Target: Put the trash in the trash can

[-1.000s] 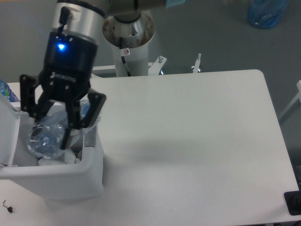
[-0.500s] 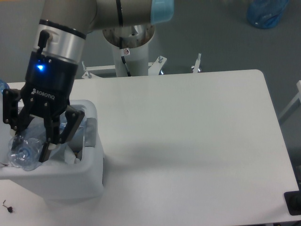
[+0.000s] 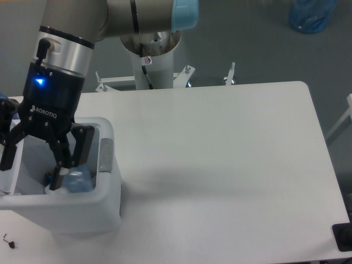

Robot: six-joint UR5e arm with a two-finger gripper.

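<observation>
Jaws spread over the bin, bottle lying inside

The jaws of the gripper (image 3: 34, 157) are standing wide apart and gripping nothing, hanging just above the open mouth of the bin (image 3: 107, 190), a placing that suits dropping a thing straight down into it. The bottle (image 3: 78, 180) is sitting inside the bin, below the right finger (image 3: 82, 144) and apart from it as far as I can judge, its bluish clear body showing against the near wall. A bit of what looks like the wrapper is showing inside the bin; the rest may be lying deeper, hidden by the gripper. The bin is standing at the left edge of the worktop (image 3: 220, 154), its grey tab (image 3: 105, 155) facing right. I judge the task nearly done.
</observation>
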